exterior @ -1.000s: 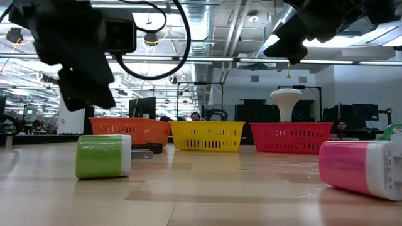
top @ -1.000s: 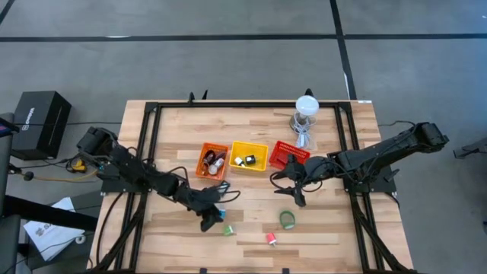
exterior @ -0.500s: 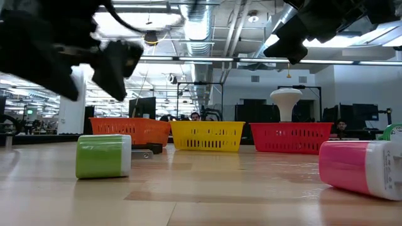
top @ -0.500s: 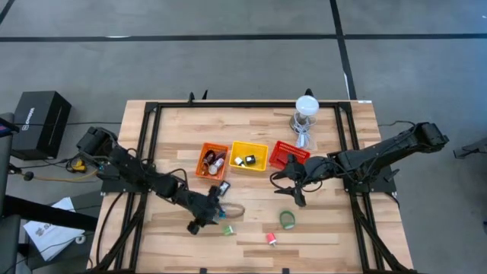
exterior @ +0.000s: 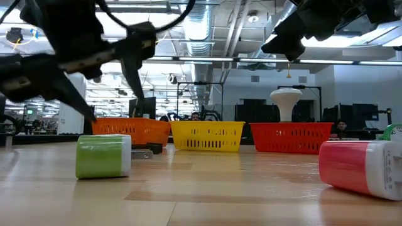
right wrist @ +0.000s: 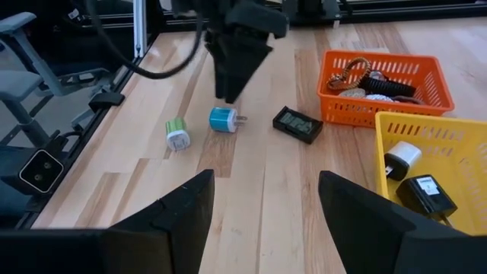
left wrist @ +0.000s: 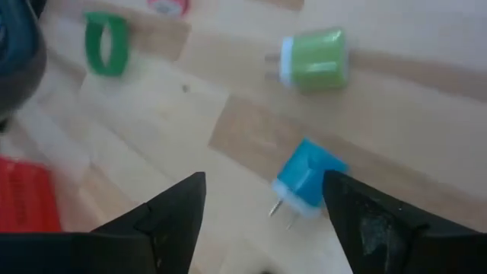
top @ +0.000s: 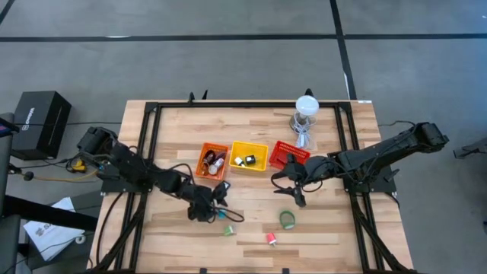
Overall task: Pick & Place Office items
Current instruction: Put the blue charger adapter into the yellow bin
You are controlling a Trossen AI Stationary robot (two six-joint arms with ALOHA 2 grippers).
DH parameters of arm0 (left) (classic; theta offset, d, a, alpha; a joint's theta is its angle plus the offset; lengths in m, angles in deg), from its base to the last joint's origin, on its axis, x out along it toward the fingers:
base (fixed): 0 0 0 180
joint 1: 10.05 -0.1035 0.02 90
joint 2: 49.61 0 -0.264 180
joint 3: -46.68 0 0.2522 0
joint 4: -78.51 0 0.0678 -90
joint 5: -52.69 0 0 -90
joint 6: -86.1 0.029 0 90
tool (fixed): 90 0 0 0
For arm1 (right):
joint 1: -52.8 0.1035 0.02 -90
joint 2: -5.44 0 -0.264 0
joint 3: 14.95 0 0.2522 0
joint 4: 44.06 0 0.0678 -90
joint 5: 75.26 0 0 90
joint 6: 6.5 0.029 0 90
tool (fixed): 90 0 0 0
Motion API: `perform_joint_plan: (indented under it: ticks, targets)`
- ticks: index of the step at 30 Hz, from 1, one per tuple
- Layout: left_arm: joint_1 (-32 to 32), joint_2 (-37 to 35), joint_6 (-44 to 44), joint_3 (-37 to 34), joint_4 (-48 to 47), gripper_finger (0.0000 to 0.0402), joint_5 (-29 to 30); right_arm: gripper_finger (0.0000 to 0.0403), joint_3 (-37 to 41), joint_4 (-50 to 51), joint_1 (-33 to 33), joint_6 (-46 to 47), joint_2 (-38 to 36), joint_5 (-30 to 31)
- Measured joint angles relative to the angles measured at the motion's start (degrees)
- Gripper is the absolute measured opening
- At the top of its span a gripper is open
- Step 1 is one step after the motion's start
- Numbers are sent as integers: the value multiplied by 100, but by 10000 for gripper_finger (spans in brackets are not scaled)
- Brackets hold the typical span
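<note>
1. The left gripper hangs over the wooden surface with its jaws spread wide and nothing between them; a blue plug adapter lies on the wood just ahead of its fingertips, prongs pointing back toward the gripper.
2. A little farther out from the same gripper lies a green plug adapter, on its side, well clear of the blue one; beyond that, a green ring and a pink plug adapter rest loose on the surface.
3. A flat black device lies on the wood just beside the orange basket, between that basket and the blue adapter.
4. The orange basket, nearest the left gripper of the three, holds a tangle of small items, among them a beige ring and dark pieces that cannot be told apart.
5. The yellow basket, touching or nearly touching the orange one, holds a white plug piece and a black charger block.
6. The red basket sits last in the row, closest to the right gripper; what it holds cannot be made out.
7. The right gripper hovers above the surface just off the red basket, jaws wide and holding nothing.
8. A white lamp-like object with a rounded head stands upright past the red basket, toward the far edge of the surface.
</note>
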Motion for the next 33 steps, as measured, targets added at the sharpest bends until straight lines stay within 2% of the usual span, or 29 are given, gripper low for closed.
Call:
perform_joint_plan:
  ticks: [4, 9, 14, 16, 18, 21, 24, 29, 33]
  targets:
    - [-94, 0, 13, 373, -956, 270, -492, 228, 1, 0, 0, 0, 0, 2]
    - [-94, 47, 433, 925, -1954, 271, -527, 228, 0, 2, 0, -2, 0, 2]
    - [-110, 799, 863, 1749, -2327, 271, -518, 228, 0, -1, 0, -3, 2, 2]
    - [-104, 1221, 995, 2044, -2676, 271, -328, 228, 1, -9, 0, -2, 2, 2]
    - [-28, 1559, 1014, 2298, -2871, 271, 114, 228, 0, 10, 0, -2, 2, 1]
    - [137, 1755, 1061, 2601, -3074, 271, 540, 228, 0, 37, 11, -2, 2, 0]
    - [209, 1750, 1333, 2725, -3498, 270, 495, 228, 0, 39, 13, -2, 2, 0]
    - [61, 1733, 1383, 2746, -3662, 269, 175, 228, 0, 23, 13, 21, 2, 0]
    - [-17, 1733, 2125, 2746, -3547, 269, 241, 228, 0, 15, 13, 139, 2, 0]
